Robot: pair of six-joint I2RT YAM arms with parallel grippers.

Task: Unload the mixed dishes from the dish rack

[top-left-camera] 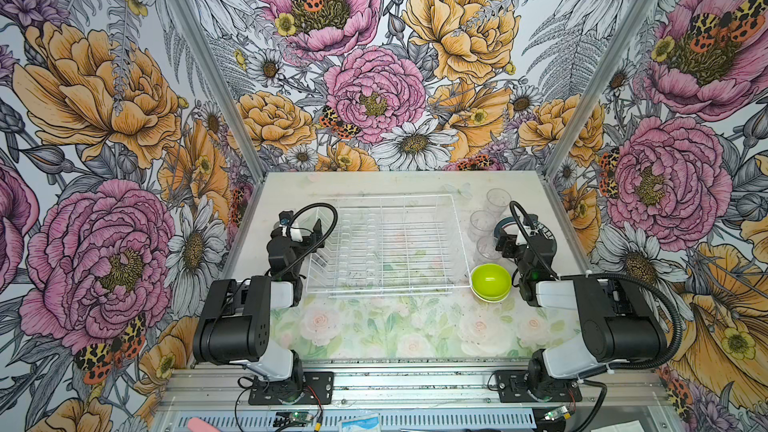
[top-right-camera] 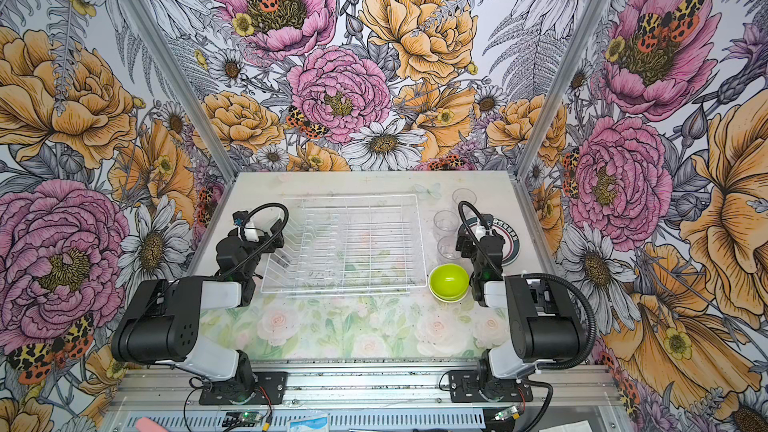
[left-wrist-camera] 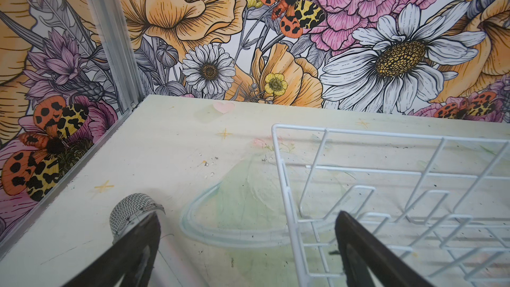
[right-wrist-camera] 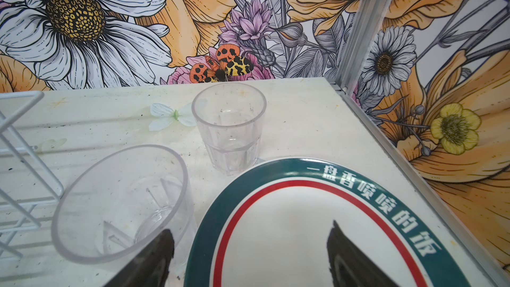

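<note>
**Dish rack looks empty, dishes set out beside it**

Both top views show a pale, flower-printed counter (top-left-camera: 374, 334) boxed in by floral walls. The white wire dish rack (top-left-camera: 382, 293) sits mid-counter toward the far edge, and no dish shows in its slots.

The dishes are on the counter between the rack and the right edge. Three clear tumblers (top-left-camera: 482, 222) stand upright in a row running toward the far right corner. A lime-green bowl (top-left-camera: 491, 280) sits just off the rack's near right corner (a paler rim shows beneath it, so it may rest on another bowl, though I cannot tell). A white plate (right-wrist-camera: 276, 216) with a dark green rim and a red ring lies near the right edge.

The right hand (right-wrist-camera: 251, 229) hovers over that plate, fingers spread apart with nothing between them. The left hand (left-wrist-camera: 248, 216) is also spread wide and empty at the rack's left side. One of its fingers is over the rack's wire, and the other is beside a grey mesh metal cylinder (left-wrist-camera: 129, 211) on the counter outside the rack.

Judging by the bare rack, the unloading looks finished or very nearly so. Only one plate and one bowl can be made out, and any others may be stacked underneath, hidden from view
</note>
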